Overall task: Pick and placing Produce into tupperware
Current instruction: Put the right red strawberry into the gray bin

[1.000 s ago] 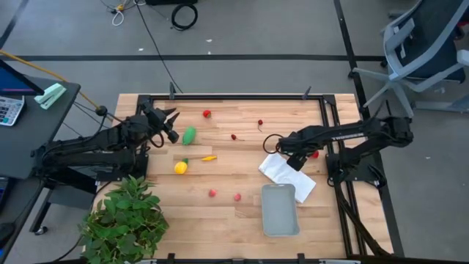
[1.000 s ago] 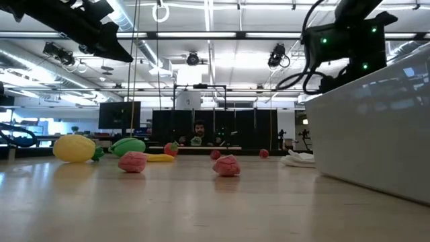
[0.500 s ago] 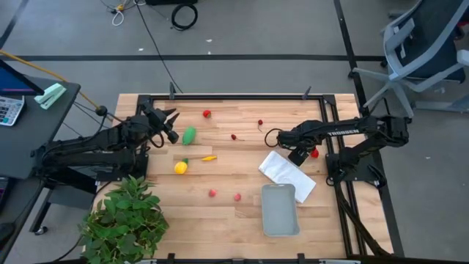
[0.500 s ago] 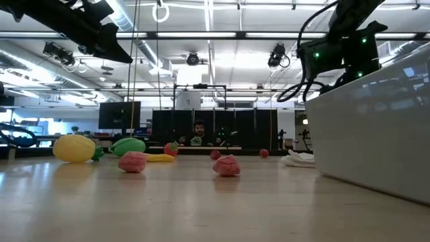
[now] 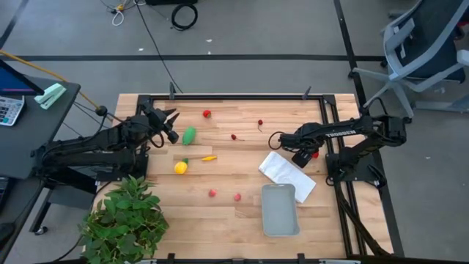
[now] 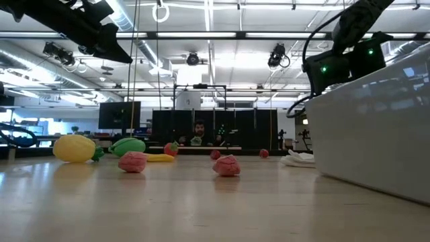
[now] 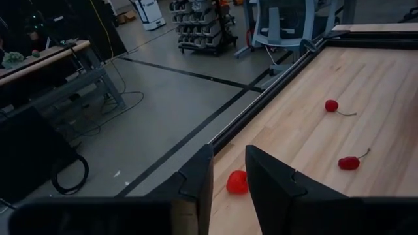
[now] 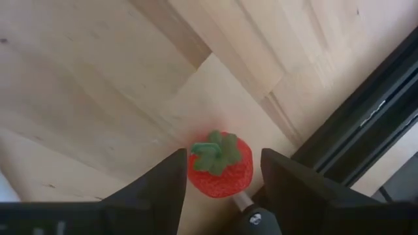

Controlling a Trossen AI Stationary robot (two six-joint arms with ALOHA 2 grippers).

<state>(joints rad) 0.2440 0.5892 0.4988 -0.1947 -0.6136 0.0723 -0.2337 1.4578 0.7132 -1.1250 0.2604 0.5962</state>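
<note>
Right wrist view shows the right gripper (image 8: 219, 173) with jaws apart around a red strawberry (image 8: 221, 171), just beyond the tupperware (image 5: 279, 211) and white cloth (image 5: 287, 173). Likely light, hard, slippery: grip its widest middle.

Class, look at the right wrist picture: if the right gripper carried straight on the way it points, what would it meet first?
Most likely the strawberry, lying on the table between the right gripper's open jaws.

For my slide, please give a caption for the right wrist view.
Open right claw straddles a red strawberry on the wooden table.
</note>
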